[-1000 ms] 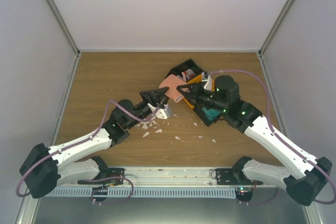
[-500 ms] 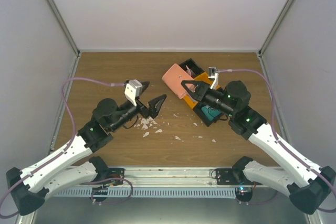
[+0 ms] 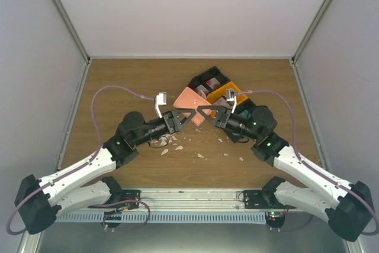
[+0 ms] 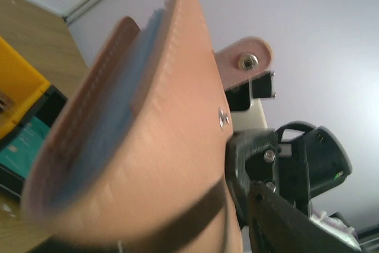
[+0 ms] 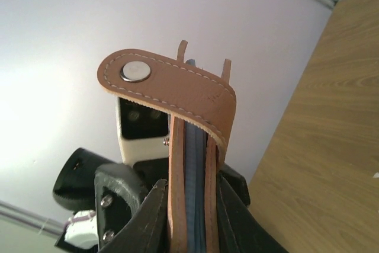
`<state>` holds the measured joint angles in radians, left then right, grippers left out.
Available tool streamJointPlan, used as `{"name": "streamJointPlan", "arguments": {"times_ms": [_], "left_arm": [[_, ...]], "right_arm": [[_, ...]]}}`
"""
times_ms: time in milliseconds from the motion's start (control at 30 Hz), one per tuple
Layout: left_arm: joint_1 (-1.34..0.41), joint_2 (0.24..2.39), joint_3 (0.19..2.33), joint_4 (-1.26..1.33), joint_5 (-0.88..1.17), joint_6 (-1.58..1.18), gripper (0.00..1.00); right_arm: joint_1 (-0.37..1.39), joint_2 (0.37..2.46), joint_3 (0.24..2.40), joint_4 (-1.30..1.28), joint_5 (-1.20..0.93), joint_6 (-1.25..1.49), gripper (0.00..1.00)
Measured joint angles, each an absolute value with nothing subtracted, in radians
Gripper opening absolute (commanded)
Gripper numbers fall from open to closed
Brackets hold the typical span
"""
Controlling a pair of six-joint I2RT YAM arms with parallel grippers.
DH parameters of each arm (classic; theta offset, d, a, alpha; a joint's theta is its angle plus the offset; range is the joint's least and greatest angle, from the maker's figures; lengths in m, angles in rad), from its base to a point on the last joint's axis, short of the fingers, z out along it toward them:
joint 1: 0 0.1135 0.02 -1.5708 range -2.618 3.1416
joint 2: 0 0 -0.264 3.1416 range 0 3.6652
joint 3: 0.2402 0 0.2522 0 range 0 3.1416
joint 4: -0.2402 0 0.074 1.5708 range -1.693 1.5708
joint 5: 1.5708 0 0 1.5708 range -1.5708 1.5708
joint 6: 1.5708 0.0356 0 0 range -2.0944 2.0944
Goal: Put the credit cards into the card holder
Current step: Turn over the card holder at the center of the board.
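A pink card holder [image 3: 188,100], probably light and bendy, is held over the desk [image 3: 118,87] beside the orange bin [image 3: 220,94], its firmer stitched edge clamped in the jaws of the right gripper [image 3: 206,111]; whether the left gripper [image 3: 182,117] has closed its jaws is unclear.

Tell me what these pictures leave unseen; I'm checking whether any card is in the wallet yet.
- Inside the card holder: the right wrist view is edge-on, and its leaves hide any card.
- Left tool: the blurred holder fills the left wrist view, so its grip is unclear.
- Teal card: cut off by the left edge of the left wrist view; in the top view the right arm covers it.
- Far black bin: contents too small from above.
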<state>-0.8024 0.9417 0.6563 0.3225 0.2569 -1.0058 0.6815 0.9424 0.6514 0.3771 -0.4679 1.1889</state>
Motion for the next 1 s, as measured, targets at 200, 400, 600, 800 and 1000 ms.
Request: {"name": "streamJointPlan", "arguments": {"times_ms": [200,400,600,800,1000], "left_arm": [[-0.802,0.963,0.649,0.386,0.266,-1.078,0.0],[-0.808,0.916,0.579,0.34,0.255,-1.05,0.0],[-0.807,0.89,0.532,0.189,0.263,-0.958,0.0],[-0.802,1.005,0.501,0.061,0.413,-0.858,0.0],[-0.802,1.237,0.501,0.054,0.571,-0.791,0.0]], "right_arm": [[0.717,0.944,0.609,0.449,-0.464,1.224,0.14],[0.731,0.897,0.563,0.371,-0.438,1.19,0.54],[0.731,0.79,0.569,0.05,-0.32,1.05,0.69],[0.731,0.795,0.664,-0.321,-0.181,0.891,0.7],[0.738,0.92,0.72,-0.516,-0.122,0.797,0.66]]}}
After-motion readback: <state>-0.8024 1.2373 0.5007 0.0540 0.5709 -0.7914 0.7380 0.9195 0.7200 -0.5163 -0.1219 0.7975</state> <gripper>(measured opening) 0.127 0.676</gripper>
